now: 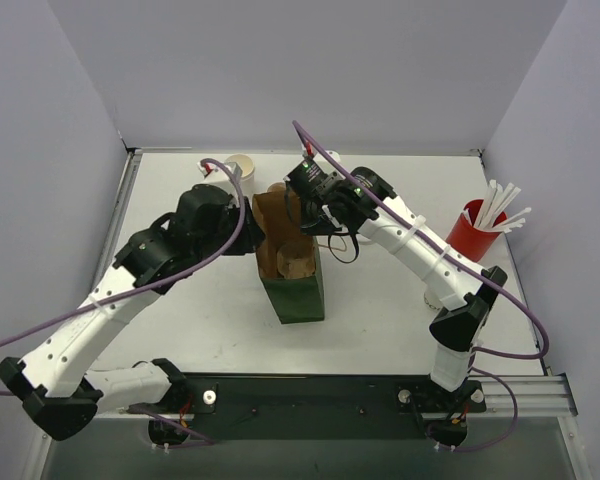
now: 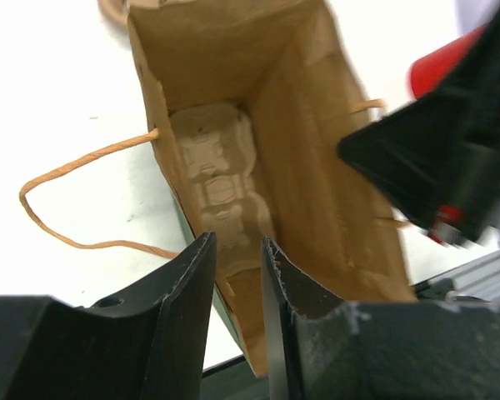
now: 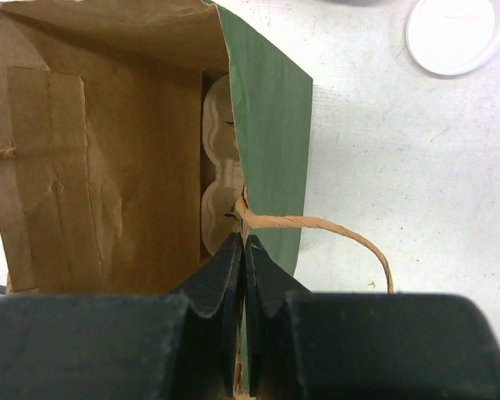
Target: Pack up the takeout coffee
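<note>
An open white cup (image 1: 242, 167) is standing beyond the left gripper (image 2: 237, 242); a round whitish lid (image 3: 457, 33) is lying flat ahead-right of the right gripper (image 3: 243, 242).

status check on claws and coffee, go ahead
Right claw shut on bag rim. Left claw open, straddling its other side. Carrier in bag, visible sockets empty. One open cup at table's far edge.

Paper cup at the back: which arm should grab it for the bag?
Probably left. The left gripper is open, and the paper cup stands just beyond it, on its side of the green bag. The right gripper is shut on the bag's rim, so it is busy.
</note>
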Tool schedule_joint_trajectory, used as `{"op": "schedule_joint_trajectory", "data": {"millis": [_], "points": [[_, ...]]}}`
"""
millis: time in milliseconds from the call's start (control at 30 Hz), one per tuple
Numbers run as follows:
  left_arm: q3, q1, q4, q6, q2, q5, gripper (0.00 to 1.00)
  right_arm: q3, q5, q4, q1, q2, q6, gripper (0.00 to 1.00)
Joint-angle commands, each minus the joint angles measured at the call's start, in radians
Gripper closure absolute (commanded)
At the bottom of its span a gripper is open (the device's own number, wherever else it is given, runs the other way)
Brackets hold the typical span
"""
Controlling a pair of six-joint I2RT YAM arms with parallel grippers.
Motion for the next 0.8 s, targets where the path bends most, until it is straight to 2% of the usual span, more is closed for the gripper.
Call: {"op": "schedule_joint_trajectory", "data": {"millis": [0, 267, 533, 767], "points": [[0.013, 0.025, -0.050, 0.067, 0.081, -0.027, 0.62, 0.024, 0.031, -0.035, -0.004, 0.007, -0.005, 1.00], [0.005, 0.030, -0.038, 0.092, 0.110, -0.036, 0.60, 0.010, 0.037, -0.033, -0.005, 0.004, -0.005, 1.00], [0.105, 0.055, -0.075, 0.110, 0.067, -0.052, 0.57, 0.003, 0.039, -0.027, -0.007, 0.006, -0.005, 1.00], [0.123, 0.067, -0.116, 0.151, 0.127, -0.041, 0.57, 0.004, 0.039, -0.024, -0.009, 0.010, -0.001, 1.00]]}}
